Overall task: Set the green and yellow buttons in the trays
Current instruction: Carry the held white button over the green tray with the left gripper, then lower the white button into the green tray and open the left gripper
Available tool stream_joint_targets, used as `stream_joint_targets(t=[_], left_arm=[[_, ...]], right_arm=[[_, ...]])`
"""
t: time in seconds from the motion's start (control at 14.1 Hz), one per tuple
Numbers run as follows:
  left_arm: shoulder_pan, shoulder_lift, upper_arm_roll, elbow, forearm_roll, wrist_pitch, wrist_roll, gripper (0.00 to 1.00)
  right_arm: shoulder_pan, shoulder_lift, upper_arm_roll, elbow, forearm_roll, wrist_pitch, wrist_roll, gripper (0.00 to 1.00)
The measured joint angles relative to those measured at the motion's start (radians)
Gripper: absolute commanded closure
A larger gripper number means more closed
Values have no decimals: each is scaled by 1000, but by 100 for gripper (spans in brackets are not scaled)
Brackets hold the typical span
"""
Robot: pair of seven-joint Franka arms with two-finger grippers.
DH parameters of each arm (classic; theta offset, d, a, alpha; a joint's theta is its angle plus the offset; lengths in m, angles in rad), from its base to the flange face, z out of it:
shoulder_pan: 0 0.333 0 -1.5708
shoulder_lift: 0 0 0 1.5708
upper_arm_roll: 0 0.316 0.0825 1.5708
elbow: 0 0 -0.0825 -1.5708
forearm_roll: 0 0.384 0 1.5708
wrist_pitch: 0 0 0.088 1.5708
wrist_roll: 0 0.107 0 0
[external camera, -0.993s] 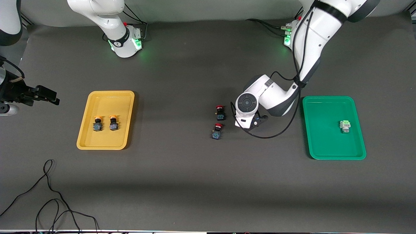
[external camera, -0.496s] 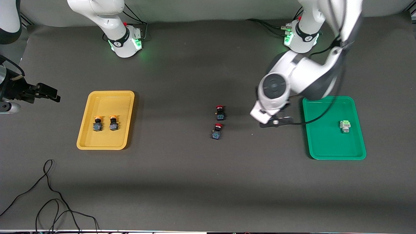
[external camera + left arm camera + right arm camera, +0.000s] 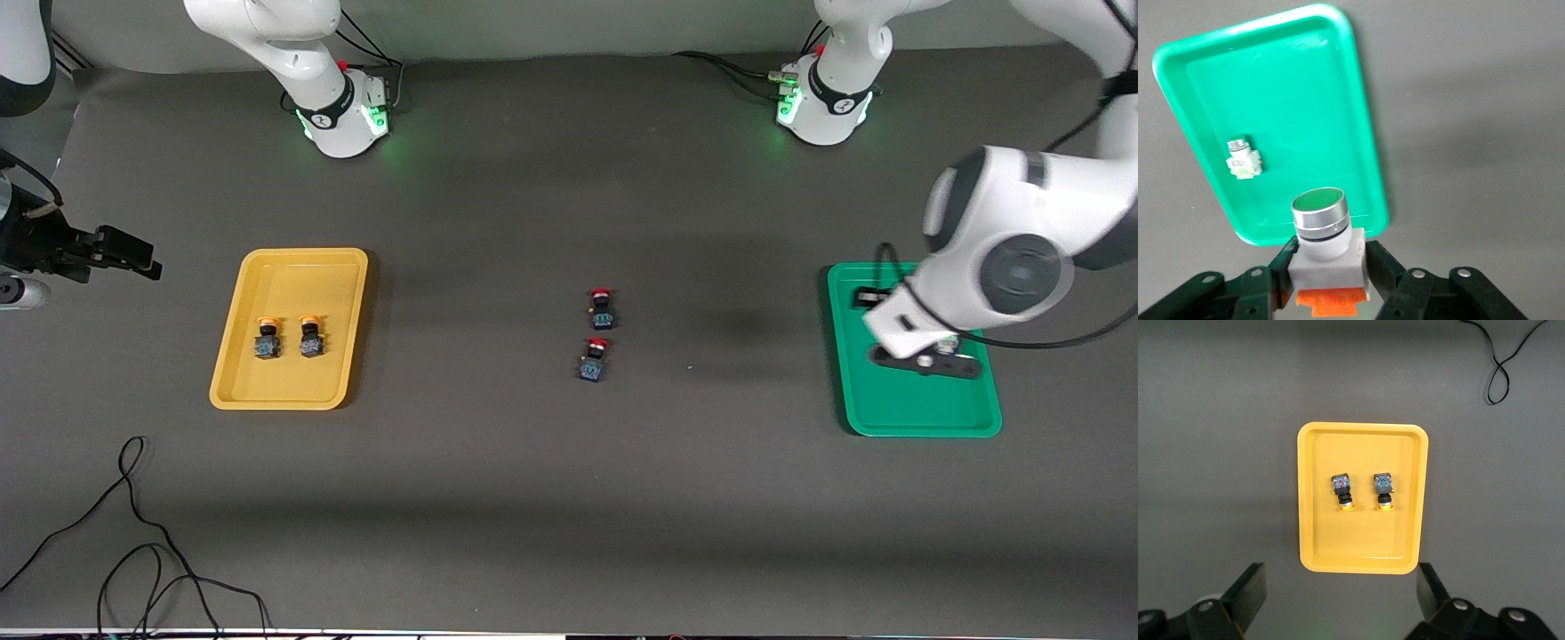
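Over the glossy green tray [image 3: 1358, 120], the left gripper [image 3: 1328, 280] clamps a round-capped green button [image 3: 1319, 220]; the right gripper [image 3: 1338, 600], fingers spread, waits over the yellow tray [image 3: 1308, 520].

Even, soft overhead light on the dark grey matte bench [image 3: 498, 498], faint shadows beside the shallow yellow plastic tray [image 3: 290, 329], green glow at both bases, everything sharp but the moving left arm, no glare.

Green tray [image 3: 916, 418] is partly covered by the left arm; its button is hidden in the front view.
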Motion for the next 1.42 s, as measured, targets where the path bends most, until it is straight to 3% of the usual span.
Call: stream_joint_targets(t=[0.21,0.57,0.85,0.92,0.99,1.42], left_arm=[[74,7,1,-121,0,160,68,100],[154,44,1,-405,20,580,85,100],[228,118,2,-448,62,706,91,100],[237,133,2,-447,65,715,93,77],[239,142,2,-447,65,718,93,1],[240,133,-2,-407,66,693,93,0]], right_arm=[[0,0,0,1,0,0,0,0],[0,3,1,1,0,-1,0,0],[0,5,2,1,0,-1,0,0],[0,5,2,1,0,-1,0,0],[0,5,2,1,0,-1,0,0],[0,8,2,1,0,-1,0,0]])
